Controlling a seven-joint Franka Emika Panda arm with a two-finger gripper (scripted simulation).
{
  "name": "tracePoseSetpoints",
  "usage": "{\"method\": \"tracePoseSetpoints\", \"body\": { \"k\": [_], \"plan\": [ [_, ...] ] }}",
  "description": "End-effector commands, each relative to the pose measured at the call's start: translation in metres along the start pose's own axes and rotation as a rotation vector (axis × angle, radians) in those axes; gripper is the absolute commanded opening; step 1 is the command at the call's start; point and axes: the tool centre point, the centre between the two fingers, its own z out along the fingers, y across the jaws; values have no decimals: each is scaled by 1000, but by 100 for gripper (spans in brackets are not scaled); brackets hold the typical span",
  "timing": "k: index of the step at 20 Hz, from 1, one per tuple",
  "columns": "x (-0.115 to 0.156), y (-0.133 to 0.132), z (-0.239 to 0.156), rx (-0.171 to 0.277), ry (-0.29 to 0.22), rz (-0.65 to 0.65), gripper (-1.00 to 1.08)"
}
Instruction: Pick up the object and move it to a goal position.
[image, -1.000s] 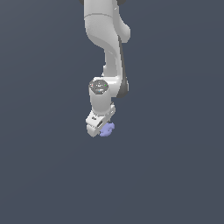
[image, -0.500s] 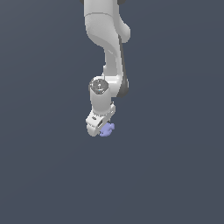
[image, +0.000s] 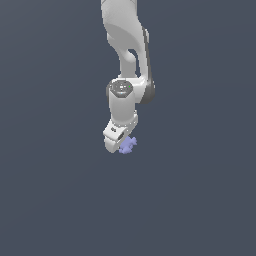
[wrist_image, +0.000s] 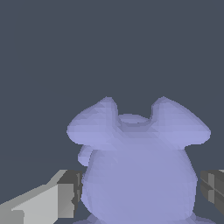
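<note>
My white two-fingered gripper (image: 121, 146) points down at the end of my white arm, and the small periwinkle-blue lumpy piece with rounded knobs (image: 127, 145) sits at its tip, poking out toward the exterior view's right. In the wrist view that piece (wrist_image: 138, 168) fills the space between my dark grey finger pads (wrist_image: 72, 192), which stand close on either side of its body; it has moved along with the gripper, so I take it to be held. I judge this to be the carrying step. The next move calls for keeping the squeeze and carrying the piece steadily to the goal, which neither view shows.
</note>
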Motion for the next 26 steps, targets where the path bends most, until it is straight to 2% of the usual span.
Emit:
{"method": "tracePoseSetpoints", "body": {
  "k": [1,16,26],
  "plan": [
    [12,-4,-20,0,0,-1,-100],
    [99,-32,-163,9,-1,0,-100],
    [133,-39,-218,12,-2,2,-100]
  ]
}}
